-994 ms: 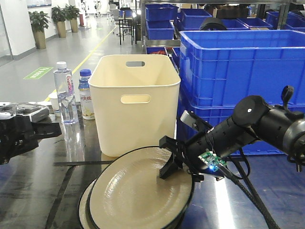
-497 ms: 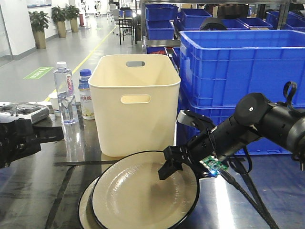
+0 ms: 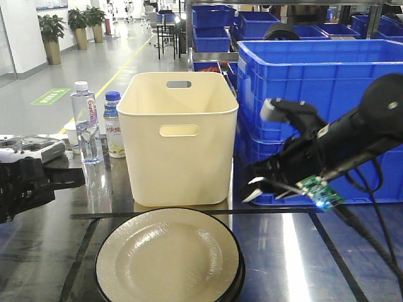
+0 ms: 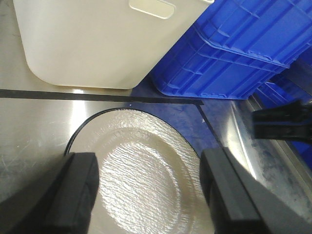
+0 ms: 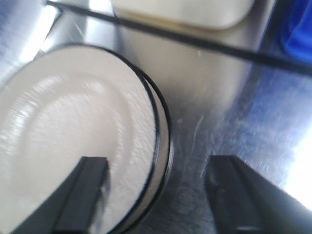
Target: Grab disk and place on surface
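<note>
Lying flat on the surface, cream disk, both arms' fingers spread, holding nothing

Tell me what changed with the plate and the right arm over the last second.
The right gripper let go of the cream black-rimmed plate and rose up and to the right, clear of it, now open. The plate went from tilted, rim lifted, to lying flat on the plate beneath, on the shiny grey metal tabletop. The cream plastic bin, blue crates and water bottles stayed put.
</note>
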